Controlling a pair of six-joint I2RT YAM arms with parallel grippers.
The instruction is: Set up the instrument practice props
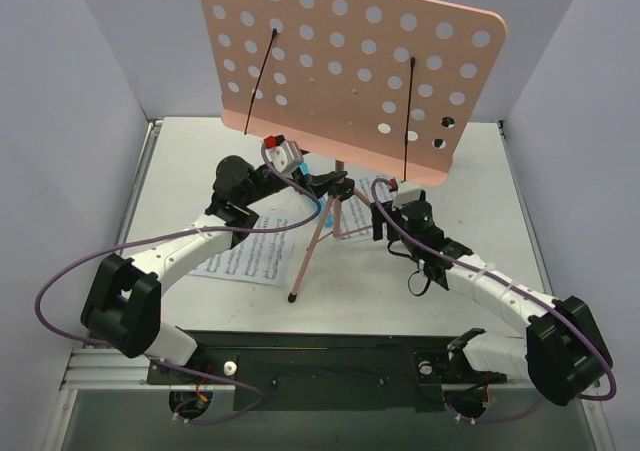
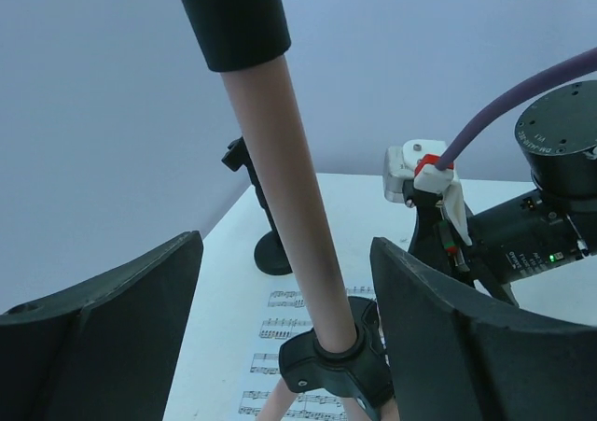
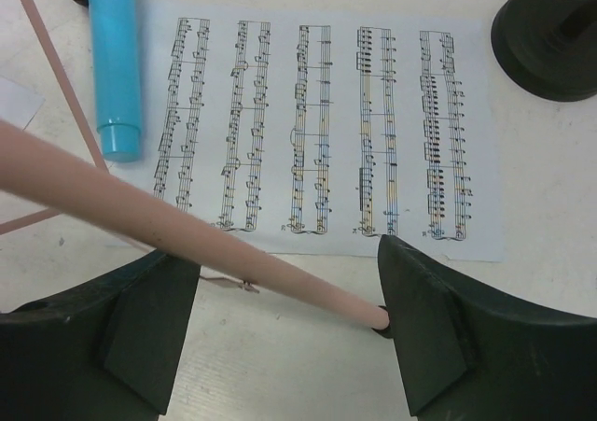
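The pink perforated music stand [image 1: 340,66] stands upright on its thin tripod legs [image 1: 308,251]. My left gripper [image 2: 284,253] is open around its pink pole [image 2: 298,206], just above the black leg collar [image 2: 336,356], with a gap on each side. My right gripper [image 3: 284,258] is open low over the table. One pink leg [image 3: 187,230] slants between its fingers and ends beside the right finger [image 3: 420,318]. A sheet-music page [image 3: 317,122] lies flat beyond it, with the bright blue microphone [image 3: 117,66] on the table to its left. A second page [image 1: 245,256] lies under my left arm. The black mic stand [image 2: 266,225] stands behind.
The round black base of the mic stand [image 3: 550,38] sits at the page's far right corner. Grey walls [image 1: 70,121] close in the white table [image 1: 480,171] on three sides. Purple cables [image 1: 60,281] loop off both arms.
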